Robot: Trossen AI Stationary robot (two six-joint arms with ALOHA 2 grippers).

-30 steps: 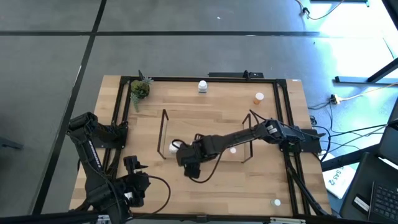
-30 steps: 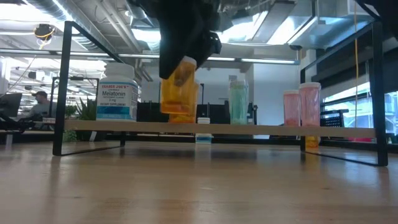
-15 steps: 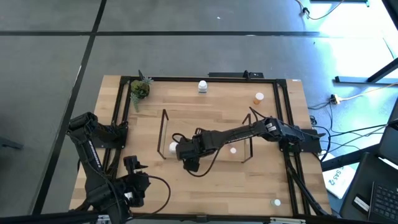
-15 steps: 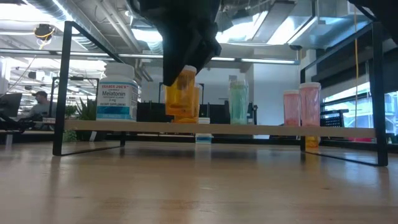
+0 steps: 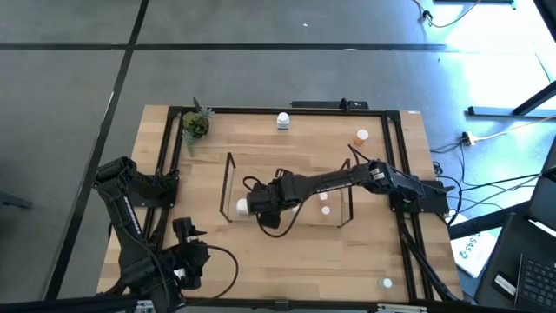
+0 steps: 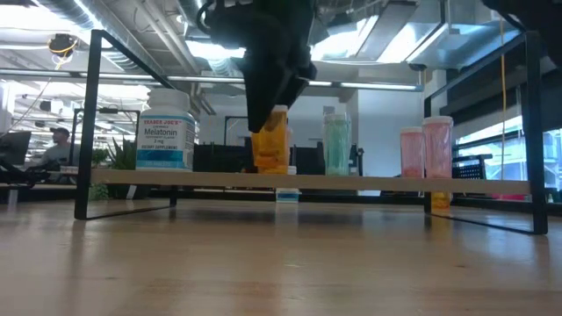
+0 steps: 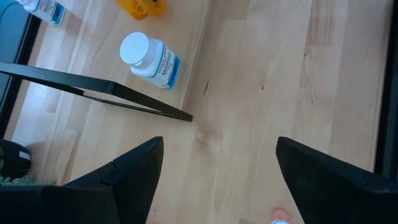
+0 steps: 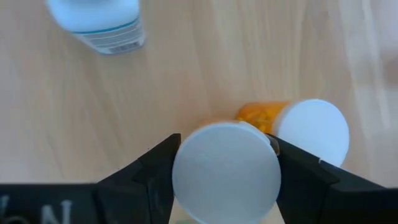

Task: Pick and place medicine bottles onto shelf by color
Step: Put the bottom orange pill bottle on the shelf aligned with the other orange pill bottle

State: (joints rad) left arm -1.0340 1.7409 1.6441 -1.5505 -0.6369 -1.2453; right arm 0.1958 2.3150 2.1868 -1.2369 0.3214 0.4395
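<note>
The shelf (image 6: 307, 180) stands mid-table, a black wire rack with a light wood board (image 5: 291, 187). On it stand a white Melatonin bottle (image 6: 165, 132), a teal bottle (image 6: 336, 145) and two pink bottles (image 6: 426, 149). My right gripper (image 8: 225, 186) hangs over the shelf, shut on an orange bottle (image 6: 272, 145) with a white cap. This bottle is close beside a second orange bottle (image 8: 311, 130) that stands on the board. My left gripper (image 7: 217, 174) waits open at the table's near left (image 5: 187, 252). My right gripper pinches the orange bottle just below its white cap (image 8: 225, 171), one finger (image 8: 155, 168) on each side. The fingers come from above, pointing steeply down. The bottle hangs nearly upright below them; whether its base touches the shelf board I cannot tell.
A small potted plant (image 5: 195, 124) sits at the far left corner. A white bottle (image 5: 282, 120) stands by the far edge and an orange one (image 5: 360, 136) at the far right. Another white-capped bottle (image 5: 387, 282) stands near the right front corner. A black frame (image 5: 165, 174) edges the table.
My right gripper has carried the orange bottle toward the table's far edge and a little to the right, over the shelf board. It now sits close beside the other orange bottle. The held bottle has come from tilted to nearly upright.
</note>
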